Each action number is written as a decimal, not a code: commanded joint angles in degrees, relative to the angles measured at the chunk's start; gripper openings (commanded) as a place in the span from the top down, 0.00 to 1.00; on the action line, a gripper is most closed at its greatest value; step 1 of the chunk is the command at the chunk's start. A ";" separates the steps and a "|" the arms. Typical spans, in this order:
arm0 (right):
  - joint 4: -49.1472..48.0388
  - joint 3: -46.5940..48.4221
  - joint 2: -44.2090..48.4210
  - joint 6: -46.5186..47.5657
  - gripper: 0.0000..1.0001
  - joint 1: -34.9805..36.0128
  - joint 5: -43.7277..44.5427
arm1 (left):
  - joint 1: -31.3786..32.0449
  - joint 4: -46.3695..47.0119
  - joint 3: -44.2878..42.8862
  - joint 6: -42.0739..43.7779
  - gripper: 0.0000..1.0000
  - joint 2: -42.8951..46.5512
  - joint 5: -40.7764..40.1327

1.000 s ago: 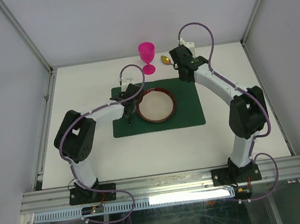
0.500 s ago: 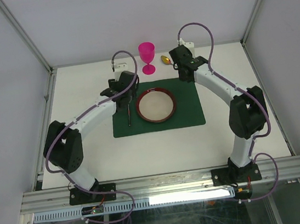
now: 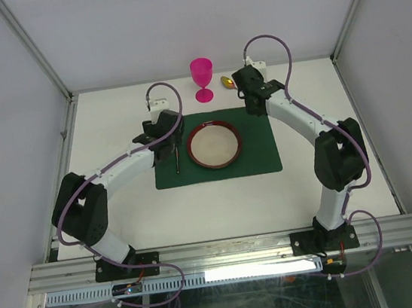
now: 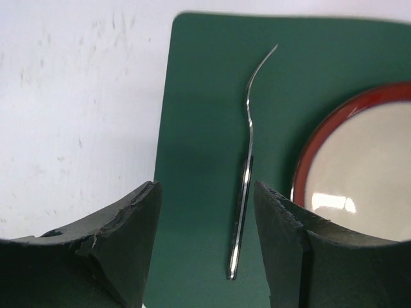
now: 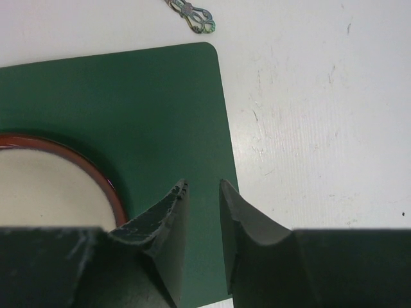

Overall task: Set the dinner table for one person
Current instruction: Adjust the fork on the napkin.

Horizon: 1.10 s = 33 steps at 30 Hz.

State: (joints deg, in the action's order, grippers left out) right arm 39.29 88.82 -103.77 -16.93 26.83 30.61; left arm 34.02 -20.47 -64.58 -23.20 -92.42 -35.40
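Note:
On the dinner table (image 3: 122,210) lies a dark green placemat (image 3: 259,154) with a red-rimmed plate (image 3: 214,144) on it. A thin metal fork (image 3: 177,158) lies on the mat left of the plate, also seen as the fork (image 4: 246,173) in the left wrist view. My left gripper (image 3: 164,146) (image 4: 205,189) hangs open above the fork's handle end, not touching it. My right gripper (image 3: 255,106) (image 5: 203,186) hovers over the mat's far right corner, its jaws a narrow gap apart with nothing between them. A pink goblet (image 3: 202,78) and a gold spoon (image 3: 227,83) stand behind the mat.
The spoon's ornate handle end (image 5: 192,14) lies on white tabletop just beyond the placemat (image 5: 128,96). The plate rim (image 5: 96,173) is left of my right fingers. Aluminium rails (image 3: 219,252) edge the table; bare tabletop (image 4: 77,115) lies left of the mat.
My left gripper opened and let go of the fork, which now lies on the mat. The left arm stretched out and shifted left, away from the plate. The right arm held still.

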 commanded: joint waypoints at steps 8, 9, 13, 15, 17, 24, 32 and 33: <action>-2.03 -0.54 2.83 0.04 0.71 0.36 0.24 | -0.45 7.06 4.63 -4.42 0.41 -1.68 4.71; -2.08 -0.61 2.74 -0.02 0.71 0.38 0.25 | -0.45 7.38 4.78 -4.62 0.41 -1.85 5.04; -2.26 -1.26 2.54 -0.21 0.72 0.39 0.06 | -0.49 9.35 6.17 -5.35 0.42 -2.68 6.45; -2.26 -1.36 2.43 -0.26 0.72 0.43 0.15 | -0.48 10.33 7.01 -5.81 0.42 -3.01 6.71; -2.31 -1.27 2.42 -0.13 0.72 0.41 0.18 | -0.49 11.07 7.72 -6.16 0.43 -3.35 6.96; -2.40 -1.41 2.17 -0.16 0.72 0.48 -0.07 | -0.41 13.34 9.62 -7.03 0.46 -4.21 7.95; -2.37 -1.51 2.16 -0.16 0.72 0.48 -0.02 | -0.41 15.56 10.83 -7.62 0.52 -4.79 9.13; -2.37 -1.54 2.24 -0.06 0.72 0.47 -0.02 | -0.38 15.78 10.99 -7.72 0.52 -5.09 9.25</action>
State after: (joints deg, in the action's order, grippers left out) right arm 39.00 87.29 -103.77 -16.95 26.94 30.57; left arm 34.02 -9.17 -54.28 -29.67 -97.19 -27.73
